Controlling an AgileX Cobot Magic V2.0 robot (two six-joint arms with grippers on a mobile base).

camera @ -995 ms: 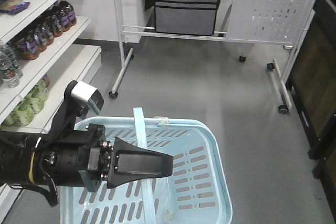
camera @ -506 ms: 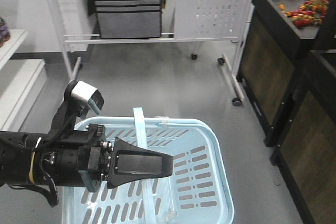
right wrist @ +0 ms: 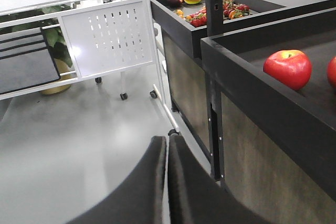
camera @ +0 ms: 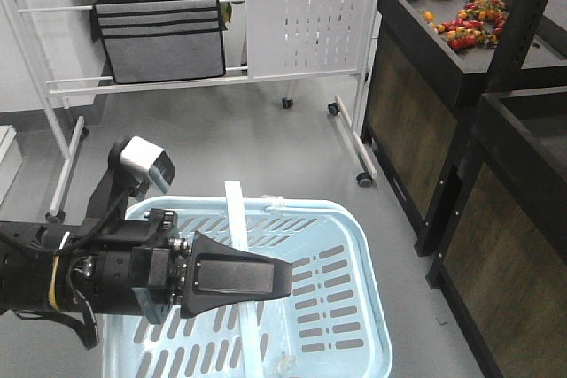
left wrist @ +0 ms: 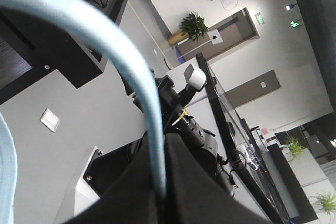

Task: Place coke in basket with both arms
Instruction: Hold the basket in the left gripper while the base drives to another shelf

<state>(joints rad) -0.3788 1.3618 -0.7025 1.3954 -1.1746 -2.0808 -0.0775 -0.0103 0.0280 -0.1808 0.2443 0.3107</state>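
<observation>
No coke shows in any view. The left gripper [camera: 282,279], low left of frame, pinches the handle band [camera: 236,219] of the basket [camera: 306,206]. The right gripper [right wrist: 167,139] sits pressed together, seemingly empty. A full coke likely handles heavy and slick, so take it mid-body.

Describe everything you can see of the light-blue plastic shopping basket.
The light-blue plastic shopping basket has slotted sides, a rounded rectangular rim and a thin handle band arched across it. It sits upright, low in the front view above grey floor. The left gripper is shut on the band. No bottle shows inside.
</observation>
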